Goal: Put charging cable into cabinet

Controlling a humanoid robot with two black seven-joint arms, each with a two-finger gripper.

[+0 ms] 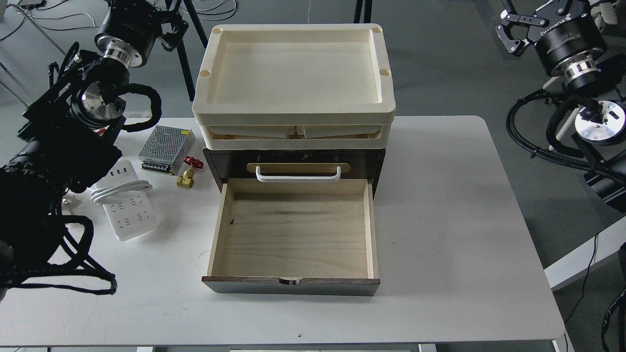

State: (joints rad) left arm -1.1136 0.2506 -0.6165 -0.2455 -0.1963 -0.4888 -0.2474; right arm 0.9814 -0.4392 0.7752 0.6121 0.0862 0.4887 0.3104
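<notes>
The charging cable (pixel 128 211) is a white power strip lying on the table's left side, its white cord bundled across its top. The cabinet (pixel 376 161), dark brown, stands at the table's middle. Its lower drawer (pixel 293 234) is pulled out, showing a bare pale wood floor, while the drawer above is shut behind a white handle (pixel 298 174). My left gripper (pixel 168 25) hangs high at the far left, above and behind the strip; it is dark and its fingers cannot be told apart. At the far right my right gripper (pixel 525 19) is raised off the table, fingers spread and holding nothing.
Two stacked cream trays (pixel 293 110) sit on the cabinet. A perforated metal power-supply box (pixel 164 143) and a small brass valve with a red handle (pixel 188 172) lie between the strip and the cabinet. The white table (pixel 440 220) ends at the right near x 1150.
</notes>
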